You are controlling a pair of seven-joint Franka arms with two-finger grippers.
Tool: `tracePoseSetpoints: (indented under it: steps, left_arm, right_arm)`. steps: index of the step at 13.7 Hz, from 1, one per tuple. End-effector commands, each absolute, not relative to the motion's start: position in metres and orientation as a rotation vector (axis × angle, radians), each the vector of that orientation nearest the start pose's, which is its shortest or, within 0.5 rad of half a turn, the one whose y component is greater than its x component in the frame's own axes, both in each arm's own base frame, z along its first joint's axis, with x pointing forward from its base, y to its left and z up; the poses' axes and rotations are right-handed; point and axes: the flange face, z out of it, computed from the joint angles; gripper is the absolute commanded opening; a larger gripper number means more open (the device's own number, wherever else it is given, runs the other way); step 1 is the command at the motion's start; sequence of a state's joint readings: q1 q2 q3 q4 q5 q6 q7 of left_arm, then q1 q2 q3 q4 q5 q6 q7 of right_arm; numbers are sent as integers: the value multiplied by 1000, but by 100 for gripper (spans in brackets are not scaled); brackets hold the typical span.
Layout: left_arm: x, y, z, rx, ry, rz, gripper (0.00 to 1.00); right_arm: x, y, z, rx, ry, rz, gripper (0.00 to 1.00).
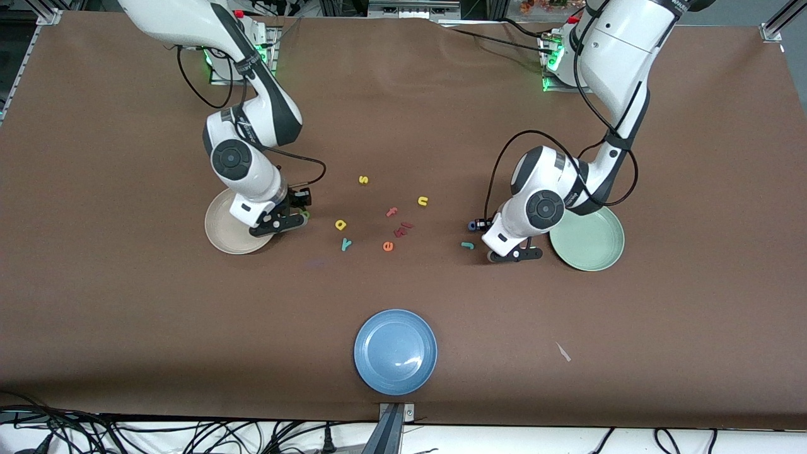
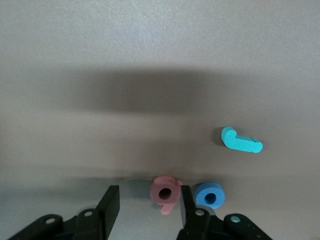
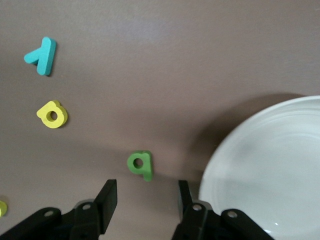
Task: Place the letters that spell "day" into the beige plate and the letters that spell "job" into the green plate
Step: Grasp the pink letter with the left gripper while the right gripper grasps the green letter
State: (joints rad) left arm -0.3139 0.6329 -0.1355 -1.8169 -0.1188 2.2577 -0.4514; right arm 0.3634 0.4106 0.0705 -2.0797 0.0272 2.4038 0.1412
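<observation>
My left gripper (image 1: 484, 222) (image 2: 148, 200) is low over the table beside the green plate (image 1: 589, 243). It is open, with the pink b (image 2: 166, 193) between its fingers, against one of them. The blue o (image 1: 471, 225) (image 2: 210, 195) lies just outside that finger, and the teal j (image 1: 467, 245) (image 2: 241, 140) is a little nearer the front camera. My right gripper (image 1: 300, 203) (image 3: 147, 197) hangs open beside the beige plate (image 1: 227, 236) (image 3: 270, 165), with the green d (image 1: 305, 215) (image 3: 140, 164) just off its fingertips. The yellow a (image 1: 341, 224) (image 3: 52, 114) and teal y (image 1: 346, 244) (image 3: 41, 56) lie toward mid-table.
Loose letters lie mid-table: a yellow s (image 1: 363, 180), a yellow u (image 1: 422, 201), a pink f (image 1: 392, 212), a dark red piece (image 1: 403, 228) and an orange e (image 1: 388, 246). A blue plate (image 1: 395, 351) sits near the front edge.
</observation>
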Motion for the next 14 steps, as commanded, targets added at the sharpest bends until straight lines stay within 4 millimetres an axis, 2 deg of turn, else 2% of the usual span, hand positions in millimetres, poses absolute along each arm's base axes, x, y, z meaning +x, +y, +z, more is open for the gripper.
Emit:
tracePoseSetpoints:
  steps: [1,3,8,10,12,14]
  left_arm:
    - [559,-281,175,-3186,-197,389,53]
    - [559,-281,175,-3184,-209,390,48]
    - [559,-287,165,-3187,-239,355,48]
    - [560,-287,167,-3188,-239,350,40]
    - [560,-287,166,-3186,-239,348,26]
    - [561,-287,168,-3187,-239,349,14]
  right_arm:
    - [523,246,209,-3100,-422,137,56]
    - [521,249,203,-3099,-431,144,56]
    - [519,252,183,-3095,-436,135,55]
    - [519,253,179,-3093,-440,129,54]
    - [518,252,175,-3094,-439,136,42]
    - [518,252,172,-3095,-439,145,24]
